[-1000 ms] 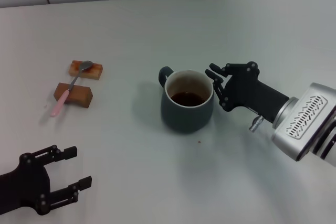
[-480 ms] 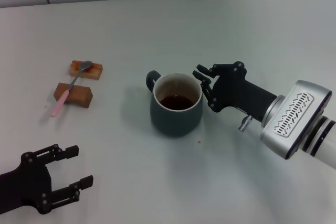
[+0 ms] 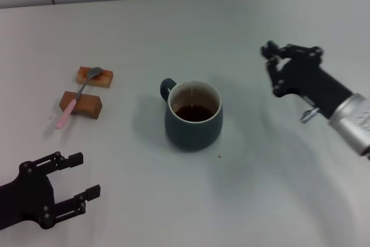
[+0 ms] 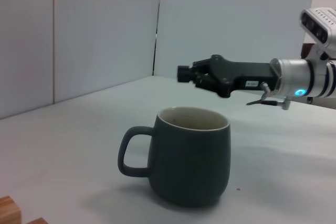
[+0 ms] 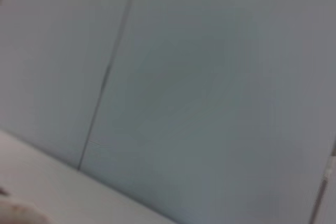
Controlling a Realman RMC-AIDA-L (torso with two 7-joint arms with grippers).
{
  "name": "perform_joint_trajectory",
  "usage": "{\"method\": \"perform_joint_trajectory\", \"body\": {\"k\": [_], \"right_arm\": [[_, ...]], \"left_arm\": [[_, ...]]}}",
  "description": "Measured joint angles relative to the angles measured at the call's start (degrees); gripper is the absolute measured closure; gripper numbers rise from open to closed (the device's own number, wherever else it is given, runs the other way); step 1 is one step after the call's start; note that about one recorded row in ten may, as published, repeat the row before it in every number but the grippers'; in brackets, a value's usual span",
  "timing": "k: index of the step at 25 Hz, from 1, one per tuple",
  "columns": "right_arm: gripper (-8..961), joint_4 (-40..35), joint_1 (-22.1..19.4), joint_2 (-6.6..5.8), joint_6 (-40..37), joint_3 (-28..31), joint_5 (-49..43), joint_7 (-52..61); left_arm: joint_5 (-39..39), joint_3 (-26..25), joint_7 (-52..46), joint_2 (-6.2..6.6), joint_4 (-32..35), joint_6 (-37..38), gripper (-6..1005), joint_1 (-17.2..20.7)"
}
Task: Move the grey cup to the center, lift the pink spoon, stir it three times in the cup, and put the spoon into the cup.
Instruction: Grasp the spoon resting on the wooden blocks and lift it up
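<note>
grey cup (image 3: pixel 193 115) mid-table, right gripper (image 3: pixel 273 66) raised clear of it (fingers unclear), left gripper (image 3: pixel 74 188) fingers apart

White worktop (image 3: pixel 173 21) carrying a mug, two blocks and a spoon.

The grey cup (image 3: pixel 193 116) stands upright on it, handle turned away from the robot and to its left, dark liquid inside. Well left of the cup lie two brown blocks (image 3: pixel 80 104) (image 3: pixel 94 76), one just behind the other; the pink spoon (image 3: pixel 78 95) rests across both, handle tip reaching down towards the worktop.
</note>
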Motion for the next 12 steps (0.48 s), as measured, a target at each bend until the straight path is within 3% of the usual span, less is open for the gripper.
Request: {"method": "perform_joint_trajectory", "body": {"k": [4, 5, 9, 10, 12], "right_arm": [[838, -3.64, -1.72, -0.11, -4.2, -1.53, -0.79, 7.67], [838, -7.37, -3.06, -0.2, -7.17, -4.82, -2.19, 14.78], [836, -13.56, -5.27, -0.26, -12.8, -10.6, -4.73, 25.36], [836, -17.62, -7.17, -0.26, -17.42, -14.04, -5.65, 30.65], [835, -19.36, -8.01, -0.26, -19.34, -15.61, -5.83, 32.56]], "left_arm": [[-0.76, 0.0, -0.01, 0.02, -0.03, -0.12, 280, 0.02], [-0.76, 0.0, -0.01, 0.02, -0.03, -0.12, 280, 0.02], [-1.34, -0.01, 0.0, 0.08, -0.03, -0.31, 280, 0.0], [-1.34, -0.01, 0.0, 0.08, -0.03, -0.31, 280, 0.0], [-1.4, -0.02, 0.03, 0.09, -0.02, -0.37, 280, -0.07]]}}
